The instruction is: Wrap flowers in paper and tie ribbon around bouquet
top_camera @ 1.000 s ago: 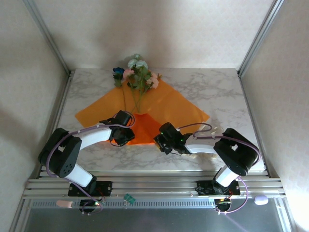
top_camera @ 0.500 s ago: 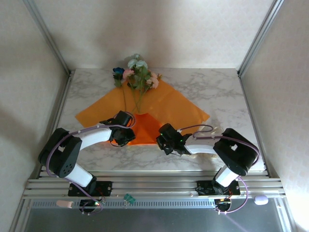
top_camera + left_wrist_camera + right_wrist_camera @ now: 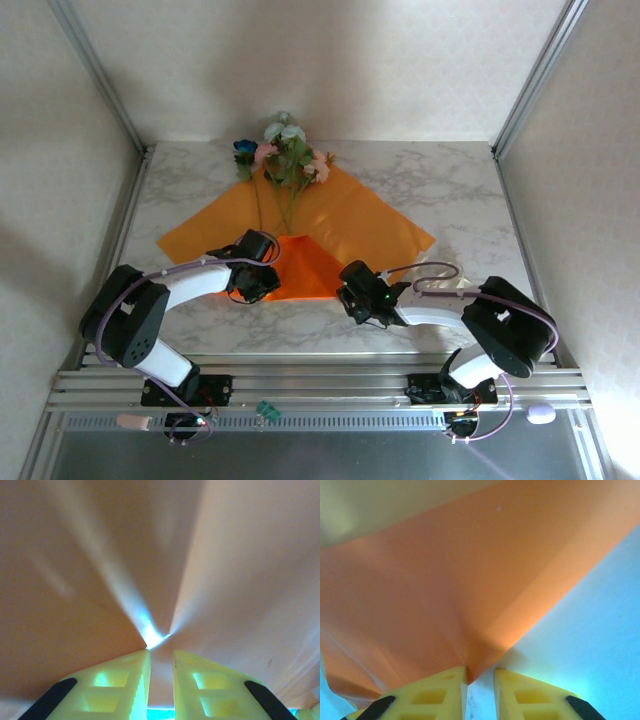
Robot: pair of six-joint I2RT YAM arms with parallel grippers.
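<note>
The paper (image 3: 380, 225) lies spread across the middle of the worktop (image 3: 450, 180), one corner pointing to the far edge. The flowers (image 3: 290, 150) rest on that corner, heads at the far edge and stems running back toward the near edge. Over the last second the doubled, darker flap at the paper's near side has barely changed outline: it is still a blunt patch between the two arms, with a little more of its right end uncovered. The right end effector (image 3: 350, 297) has moved to the right, and it appears to be sliding along the fold. This looks like an early fold of the wrap, with the stems not yet covered. In the right wrist view the right end effector (image 3: 480, 677) is nearly closed, with the paper's corner at its left fingertip. The left end effector (image 3: 268, 283) sits at the flap's left end. Its own camera shows it clenched on a gathered crease of paper
</note>
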